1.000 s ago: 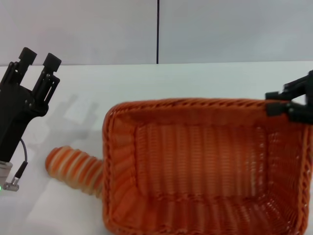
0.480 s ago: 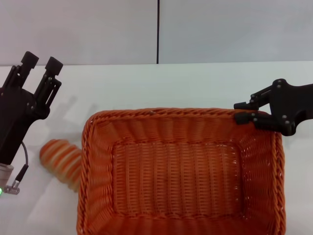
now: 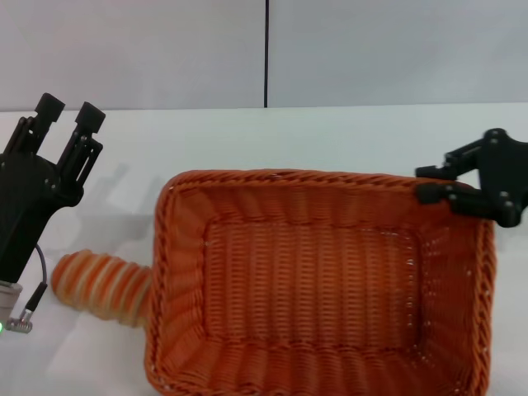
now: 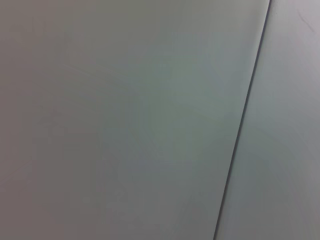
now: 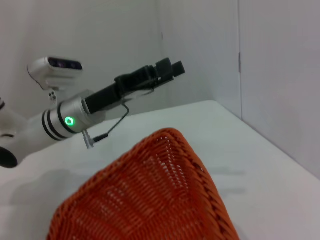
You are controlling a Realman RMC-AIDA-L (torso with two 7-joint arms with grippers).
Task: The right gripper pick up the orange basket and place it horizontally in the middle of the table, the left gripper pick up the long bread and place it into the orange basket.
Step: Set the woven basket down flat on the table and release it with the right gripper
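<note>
At the far right corner of the orange basket (image 3: 322, 289), the right gripper (image 3: 435, 183) has its jaws pinched on the braided rim. That basket sits across the middle of the table (image 3: 247, 140), its near edge cut off. Over on the left, the left gripper (image 3: 68, 110) hangs with jaws spread, holding nothing. Just near of it lies the long bread (image 3: 95, 285), right end hidden behind the basket's wall.

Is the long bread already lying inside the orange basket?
No, the long bread lies on the table outside the orange basket, next to its left wall, and the basket's inside is bare.
</note>
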